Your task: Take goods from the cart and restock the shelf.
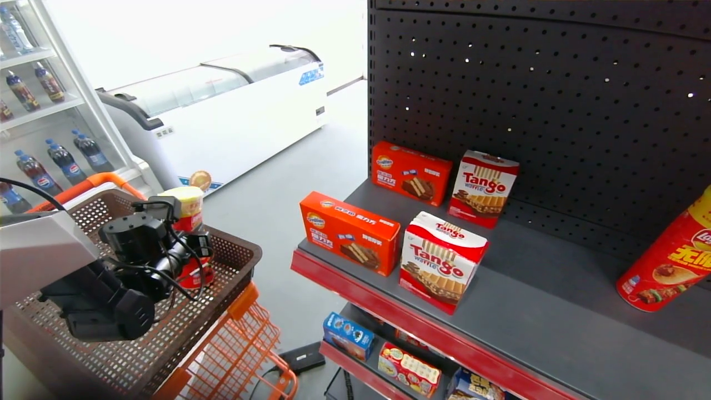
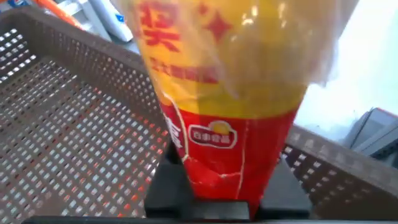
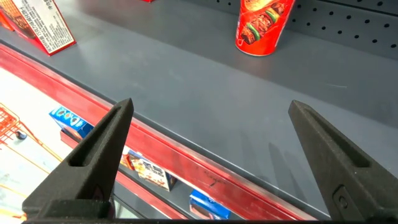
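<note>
My left gripper [image 1: 197,253] hangs over the brown mesh basket [image 1: 236,261] of the orange cart [image 1: 244,344], shut on an upright chips canister [image 1: 188,206] with a yellow top and red bottom. In the left wrist view the canister [image 2: 230,93] sits between the black fingers [image 2: 166,186], just above the basket floor [image 2: 68,137]. My right gripper [image 3: 214,155] stands open over the front of the grey shelf board [image 3: 205,81], nothing between its fingers. A red chips can [image 1: 672,261] stands on the shelf at the far right, seen as the can [image 3: 261,25] beyond the right gripper.
The shelf board [image 1: 555,311] carries two orange biscuit boxes [image 1: 350,230] [image 1: 411,172] and two red-and-white wafer boxes [image 1: 441,261] [image 1: 482,188] on its left half. Bare board lies between them and the can. Lower shelves hold boxes [image 1: 350,333]. A chest freezer [image 1: 222,111] and drinks fridge [image 1: 33,111] stand behind the cart.
</note>
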You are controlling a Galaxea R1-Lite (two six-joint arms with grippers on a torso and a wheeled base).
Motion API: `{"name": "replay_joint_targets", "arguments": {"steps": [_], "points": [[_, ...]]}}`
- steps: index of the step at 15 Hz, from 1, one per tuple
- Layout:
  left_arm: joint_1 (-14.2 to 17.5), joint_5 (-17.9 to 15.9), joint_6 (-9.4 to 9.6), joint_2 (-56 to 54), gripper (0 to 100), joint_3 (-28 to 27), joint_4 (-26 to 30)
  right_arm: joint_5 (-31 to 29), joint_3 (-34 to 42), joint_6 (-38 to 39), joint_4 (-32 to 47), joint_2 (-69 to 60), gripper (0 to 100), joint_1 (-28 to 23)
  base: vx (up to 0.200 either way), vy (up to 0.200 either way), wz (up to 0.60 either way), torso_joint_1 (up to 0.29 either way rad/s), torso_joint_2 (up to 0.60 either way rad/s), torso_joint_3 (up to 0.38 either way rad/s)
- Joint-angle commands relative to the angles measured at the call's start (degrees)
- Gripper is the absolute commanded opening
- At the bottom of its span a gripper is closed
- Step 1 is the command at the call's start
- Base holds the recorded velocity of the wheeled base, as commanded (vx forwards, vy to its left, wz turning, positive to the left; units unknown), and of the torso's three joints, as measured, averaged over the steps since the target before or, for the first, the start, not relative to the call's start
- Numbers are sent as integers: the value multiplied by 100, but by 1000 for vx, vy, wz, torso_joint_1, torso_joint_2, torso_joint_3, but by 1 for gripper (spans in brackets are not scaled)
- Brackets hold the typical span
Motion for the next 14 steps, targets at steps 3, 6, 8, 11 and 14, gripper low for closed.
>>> {"name": "replay_joint_targets", "arguments": {"steps": [3, 6, 8, 11, 14], "points": [[-170, 22, 30, -535, 0, -94, -19, 0, 0, -1, -2, -1, 100, 0, 0, 0, 0, 0, 0, 0], [-434, 4, 65, -1546, 0, 11, 183, 0, 0, -1, -2, -1, 100, 0, 0, 0, 0, 0, 0, 0], [-698, 22, 65, -2170, 0, -68, 491, 0, 0, -1, -2, -1, 100, 0, 0, 0, 0, 0, 0, 0], [-1155, 4, 100, -3084, 0, -121, 1361, 0, 0, -1, -2, -1, 100, 0, 0, 0, 0, 0, 0, 0], [-1603, -356, 21, -3945, 0, -103, 2820, 0, 0, -1, -2, -1, 100, 0, 0, 0, 0, 0, 0, 0]]}}
